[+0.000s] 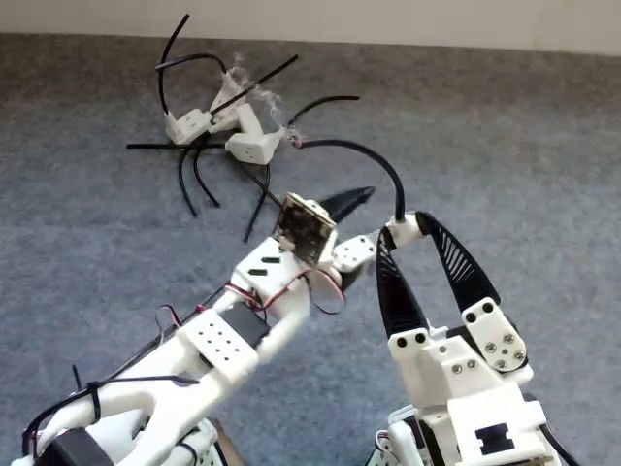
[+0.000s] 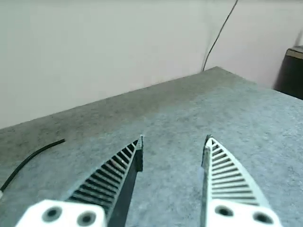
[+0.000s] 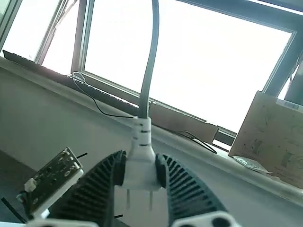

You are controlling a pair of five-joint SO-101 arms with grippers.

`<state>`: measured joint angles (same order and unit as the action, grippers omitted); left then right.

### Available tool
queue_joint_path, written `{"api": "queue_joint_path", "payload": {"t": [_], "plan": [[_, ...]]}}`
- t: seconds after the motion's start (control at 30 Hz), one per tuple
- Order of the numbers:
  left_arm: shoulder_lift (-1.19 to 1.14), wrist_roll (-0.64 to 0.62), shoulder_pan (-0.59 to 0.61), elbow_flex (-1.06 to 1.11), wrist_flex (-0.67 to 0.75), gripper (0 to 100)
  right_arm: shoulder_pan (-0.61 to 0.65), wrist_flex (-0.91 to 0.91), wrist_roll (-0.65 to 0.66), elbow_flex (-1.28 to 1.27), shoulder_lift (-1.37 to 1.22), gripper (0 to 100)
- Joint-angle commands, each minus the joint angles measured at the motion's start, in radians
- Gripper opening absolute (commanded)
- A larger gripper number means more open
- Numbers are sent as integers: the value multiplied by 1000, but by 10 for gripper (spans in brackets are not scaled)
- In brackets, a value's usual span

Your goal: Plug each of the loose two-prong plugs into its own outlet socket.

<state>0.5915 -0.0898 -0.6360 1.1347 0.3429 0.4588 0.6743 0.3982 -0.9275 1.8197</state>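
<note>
Plug of white moulded plastic, pinched on its two flat sides by right gripper and held up off the bench. Lies with long axis in line with the fingers: two thin metal prongs aimed back toward the wrist, ridged collar and cord aimed out past the fingertips. From the high view, points cord-end toward the far side of the bench, with the black, round cord arching up and over to the left and coming down near an outlet socket. Black, tapering, slatted fingers on that gripper, bolted to a white plastic body. Left gripper spread wide, both fingers black and wedge-shaped with open ribs, poised above the bench just beside the held plug. Small square circuit board on its wrist, red and black wires looping below. Outlet socket a white block with a slotted face, sitting well apart from both grippers in a cluster of similar white blocks and splayed black cords; hard to tell plugs from sockets there. Bench covered in grey, felt-like fabric with a fine nap.
</note>
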Motion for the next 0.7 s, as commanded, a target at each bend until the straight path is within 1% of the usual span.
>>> {"api": "queue_joint_path", "payload": {"t": [0.0,0.13,0.23,0.33,0.43,0.53,0.67], "plan": [[16,68,-71,-77,18,214,-15,-28,-5,-8,7,6],[44,258,-145,-84,18,213,-84,-76,-5,-79,7,6],[151,341,-196,-25,17,213,-131,-163,-5,-150,7,6],[308,356,-203,39,17,213,-143,-196,-40,-177,7,6],[427,354,-160,77,17,213,-143,-193,-81,-177,7,6],[486,354,-128,105,17,213,-143,-186,-89,-186,7,6],[495,354,-119,102,17,213,-143,-113,-132,-185,7,6]]}}
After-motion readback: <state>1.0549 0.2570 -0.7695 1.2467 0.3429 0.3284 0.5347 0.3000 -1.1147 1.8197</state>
